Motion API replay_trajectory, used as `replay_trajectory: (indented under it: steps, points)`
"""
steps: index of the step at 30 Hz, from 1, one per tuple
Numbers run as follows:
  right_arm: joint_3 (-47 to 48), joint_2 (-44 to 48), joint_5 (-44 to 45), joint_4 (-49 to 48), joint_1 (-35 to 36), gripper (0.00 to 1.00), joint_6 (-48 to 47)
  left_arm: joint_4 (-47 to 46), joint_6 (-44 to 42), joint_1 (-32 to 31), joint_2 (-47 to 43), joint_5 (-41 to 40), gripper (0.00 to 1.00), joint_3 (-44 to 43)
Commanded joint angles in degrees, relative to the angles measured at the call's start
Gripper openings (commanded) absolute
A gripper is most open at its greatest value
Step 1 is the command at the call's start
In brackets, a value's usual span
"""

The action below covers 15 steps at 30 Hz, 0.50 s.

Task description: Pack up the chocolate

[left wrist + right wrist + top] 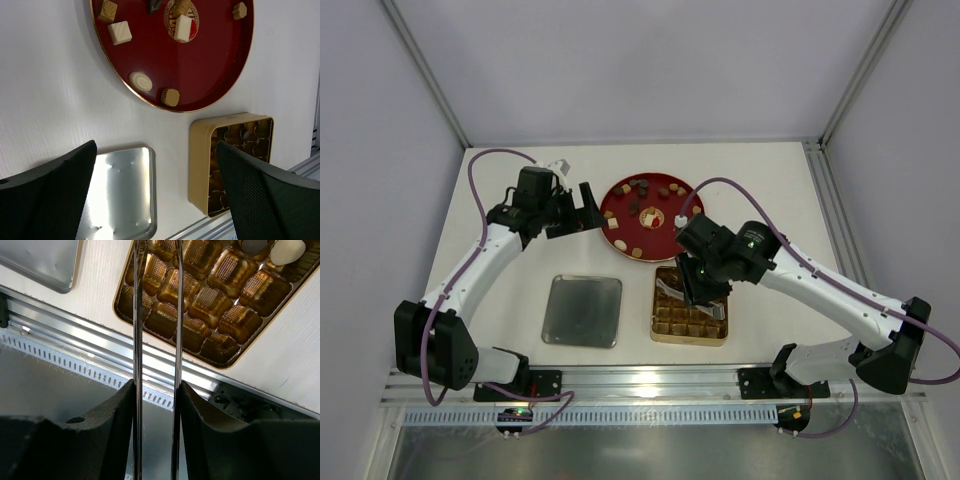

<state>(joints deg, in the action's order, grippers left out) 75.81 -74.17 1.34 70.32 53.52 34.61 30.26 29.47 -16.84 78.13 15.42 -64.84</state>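
Note:
Several chocolate pieces lie on the red plate (620, 225): a white square (120, 32), a white round one (140, 81), a tan round one (170, 97). A white piece (287, 250) sits in a far cell of the gold gridded tin (122, 290). My right gripper (156, 385) hovers over the tin (660, 325), holding metal tongs (138, 315); the tong blades stand apart with nothing between them. Left of the plate, my left gripper (156, 150) hangs open and holds nothing.
A silver lid (582, 310) lies flat left of the tin. An aluminium rail (650, 385) runs along the table's near edge, under both arm bases. White walls and frame posts close in the back and sides.

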Motion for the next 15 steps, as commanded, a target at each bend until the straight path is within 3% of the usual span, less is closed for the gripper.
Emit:
replay_trajectory:
  steps: [1,5,12,15]
  points:
    - [1.00,0.43,0.50,-0.98,0.36,0.42,-0.07,-1.17,-1.00,0.32,-0.61,-0.39,1.00,-0.11]
    - [5.83,-0.62,3.13,1.48,-0.25,0.44,-2.00,-1.08,-1.00,0.32,-0.52,-0.30,1.00,-0.20]
    - [18.22,-8.25,-0.64,-0.36,-14.47,0.43,-12.45,-1.08,-1.00,0.32,-0.26,-0.21,1.00,-0.20]
    - [24.46,-15.55,-0.64,-1.06,-17.03,0.43,-15.36,-1.08,-1.00,0.32,-0.17,-0.21,1.00,-0.20]
